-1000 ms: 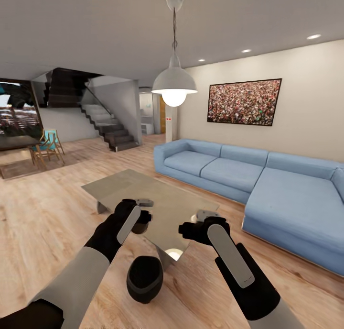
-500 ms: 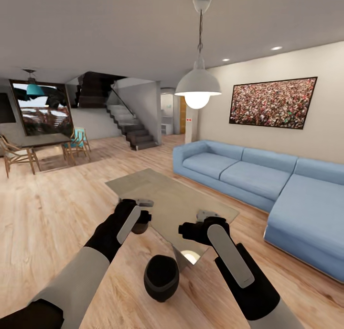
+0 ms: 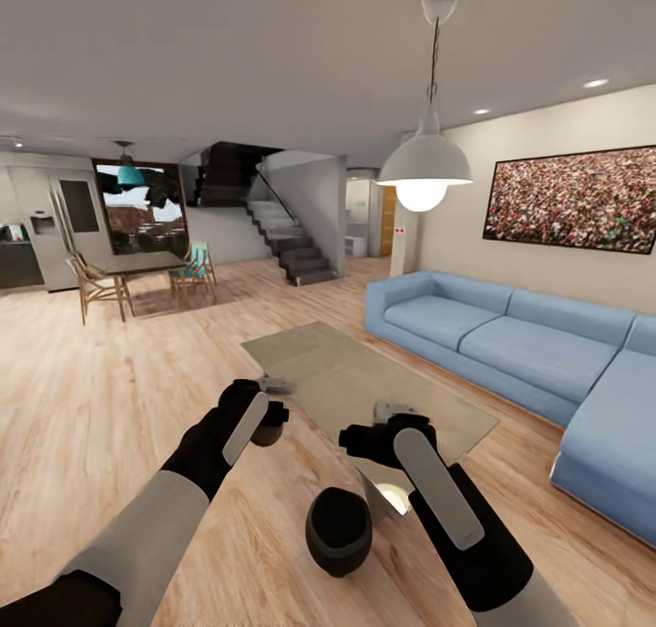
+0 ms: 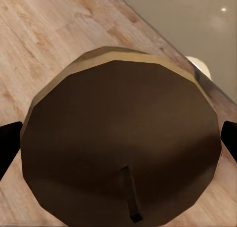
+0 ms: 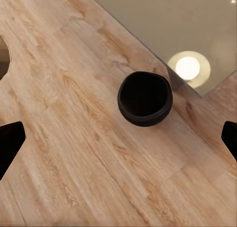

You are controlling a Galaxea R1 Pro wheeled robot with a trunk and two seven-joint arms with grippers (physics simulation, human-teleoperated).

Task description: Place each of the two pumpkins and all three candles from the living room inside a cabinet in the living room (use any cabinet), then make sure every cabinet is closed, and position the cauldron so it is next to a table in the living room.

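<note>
Head view: a black, rounded cauldron (image 3: 338, 530) is seen standing upright on the light wood-plank floor (image 3: 109, 399), mouth upward, just beside the near corner of a low glass-topped coffee table (image 3: 364, 385); no long axis can be assigned to so round a body; a pale-blue sectional sofa (image 3: 510, 335) is noted beyond the table, and a white dome pendant lamp (image 3: 425, 164) above it; the left gripper (image 3: 266, 408) is closed around a small dark-brown object (image 3: 266, 434), largely masked by the wrist; the right gripper (image 3: 387, 419) is mostly hidden behind its own wrist.

Left wrist view: a faceted, matt brown object (image 4: 121, 138) with a thin ridge is recorded between the two dark fingertips (image 4: 9, 145), cut off at the frame edge; its identity cannot be established.

Right wrist view: the cauldron (image 5: 145, 97) is seen from above, interior black and featureless; the fingertips (image 5: 10, 140) are set wide apart, holding nothing; lamp glare is reflected in the glass top.
</note>
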